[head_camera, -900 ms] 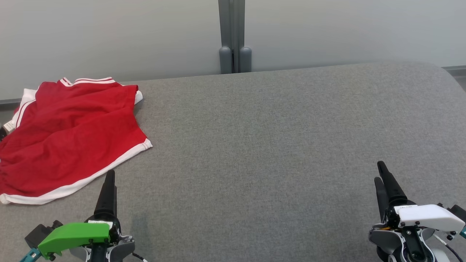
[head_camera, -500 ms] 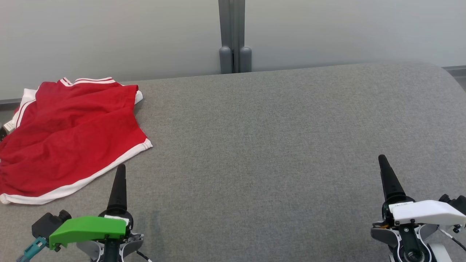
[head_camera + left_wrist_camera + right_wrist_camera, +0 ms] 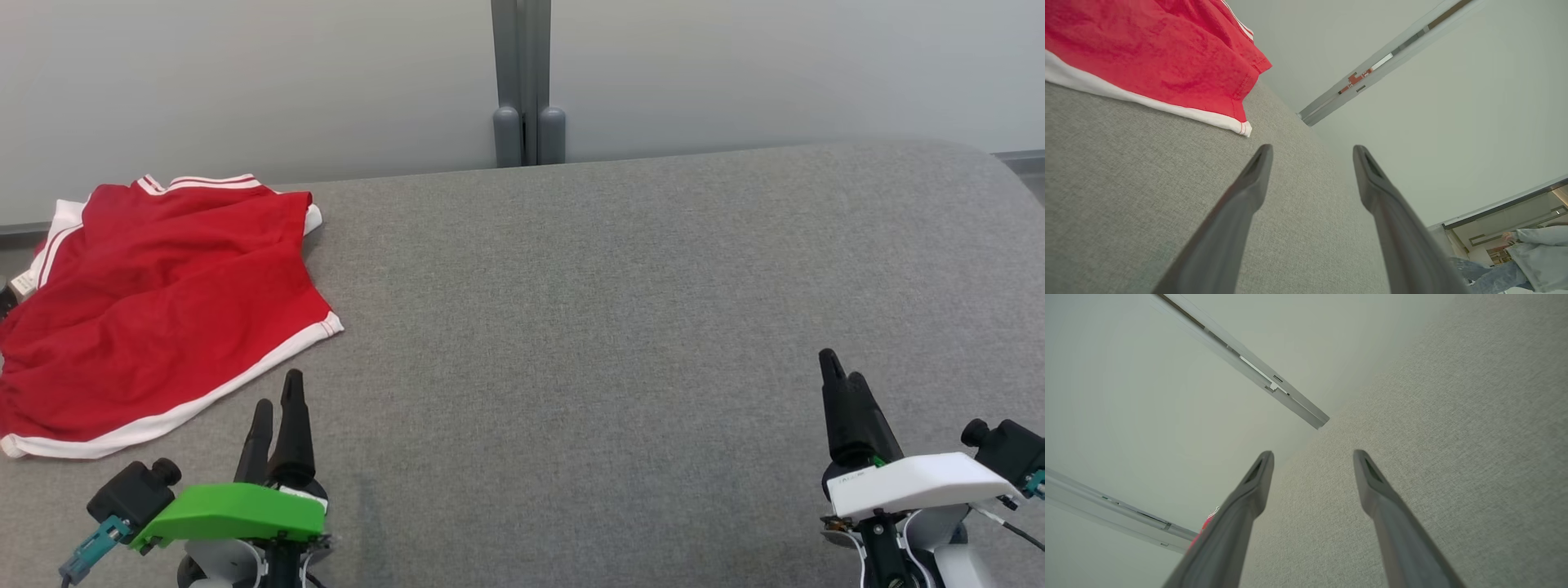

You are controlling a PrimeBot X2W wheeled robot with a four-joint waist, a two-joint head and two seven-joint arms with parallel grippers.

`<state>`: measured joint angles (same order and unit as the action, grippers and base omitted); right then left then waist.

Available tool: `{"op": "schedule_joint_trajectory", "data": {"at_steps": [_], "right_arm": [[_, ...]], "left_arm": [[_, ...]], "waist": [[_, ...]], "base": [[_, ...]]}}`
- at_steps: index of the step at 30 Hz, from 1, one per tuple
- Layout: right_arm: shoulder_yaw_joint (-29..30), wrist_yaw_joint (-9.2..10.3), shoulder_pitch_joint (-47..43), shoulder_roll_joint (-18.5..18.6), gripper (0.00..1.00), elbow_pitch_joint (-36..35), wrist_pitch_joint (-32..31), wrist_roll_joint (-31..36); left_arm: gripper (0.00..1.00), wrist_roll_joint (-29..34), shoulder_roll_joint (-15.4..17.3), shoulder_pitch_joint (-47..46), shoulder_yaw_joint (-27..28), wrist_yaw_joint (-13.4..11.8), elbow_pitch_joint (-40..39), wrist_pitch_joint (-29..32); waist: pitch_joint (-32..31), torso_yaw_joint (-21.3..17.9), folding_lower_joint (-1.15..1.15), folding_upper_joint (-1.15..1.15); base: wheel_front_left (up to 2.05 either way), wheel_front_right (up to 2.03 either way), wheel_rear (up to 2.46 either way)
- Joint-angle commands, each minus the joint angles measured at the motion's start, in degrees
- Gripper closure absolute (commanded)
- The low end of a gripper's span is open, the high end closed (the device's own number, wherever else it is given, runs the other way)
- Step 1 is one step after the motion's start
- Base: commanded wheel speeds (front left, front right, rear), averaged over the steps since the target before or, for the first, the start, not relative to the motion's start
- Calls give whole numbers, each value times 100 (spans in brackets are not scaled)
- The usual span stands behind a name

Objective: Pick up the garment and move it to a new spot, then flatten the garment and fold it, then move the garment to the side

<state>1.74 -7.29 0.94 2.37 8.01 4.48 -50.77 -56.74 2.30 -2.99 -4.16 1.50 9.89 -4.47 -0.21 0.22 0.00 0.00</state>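
Lying rumpled at the left of the head view: a red garment (image 3: 155,302) with white trim, spread on the grey padded surface (image 3: 588,269). Far edge close to the pale wall (image 3: 245,82), left part cut off by the frame. Not held and not touched by either claw.

At the lower left, the left gripper (image 3: 277,396) under a green cover (image 3: 237,510), fingers pointing up the frame. Tips just below the garment's white hem, near it but apart. In the left wrist view, the same gripper (image 3: 1312,149) spread wide, nothing between its two dark fingers (image 3: 1237,212), bare grey cloth beneath. Garment (image 3: 1147,53) in the upper left of that frame, its white-edged corner just beyond the left fingertip.

At the lower right of the head view, the right gripper (image 3: 842,367) under a white cover (image 3: 914,482), well apart from the garment, across the whole width of the surface. In the right wrist view, this gripper (image 3: 1312,454) likewise spread wide and empty, grey cloth to the right of the frame and wall to the left. A sliver of the garment (image 3: 1204,531) low in that frame, beside the left finger.

At top centre of the head view, a grey post (image 3: 528,82) against the wall, just behind the surface's far edge. In the lower right corner of the left wrist view, a person's pale denim sleeve (image 3: 1535,245), far off.
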Motion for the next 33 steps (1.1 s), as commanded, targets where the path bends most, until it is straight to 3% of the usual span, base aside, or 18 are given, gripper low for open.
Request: {"op": "schedule_joint_trajectory", "data": {"at_steps": [1,14,33], "right_arm": [[-29,-23,-10,34,0,-103,62,217],[-177,-25,-84,41,0,-32,284,1251],[-332,-24,-114,49,0,141,560,2488]], "left_arm": [[0,283,43,-10,-43,-25,-68,-59],[0,1742,50,41,-275,-199,5,-283],[0,2863,61,26,-452,-325,373,-561]], "waist": [[-4,0,0,0],[-35,6,0,0],[-75,26,0,0]], "base": [[0,0,0],[0,0,0],[0,0,0]]}}
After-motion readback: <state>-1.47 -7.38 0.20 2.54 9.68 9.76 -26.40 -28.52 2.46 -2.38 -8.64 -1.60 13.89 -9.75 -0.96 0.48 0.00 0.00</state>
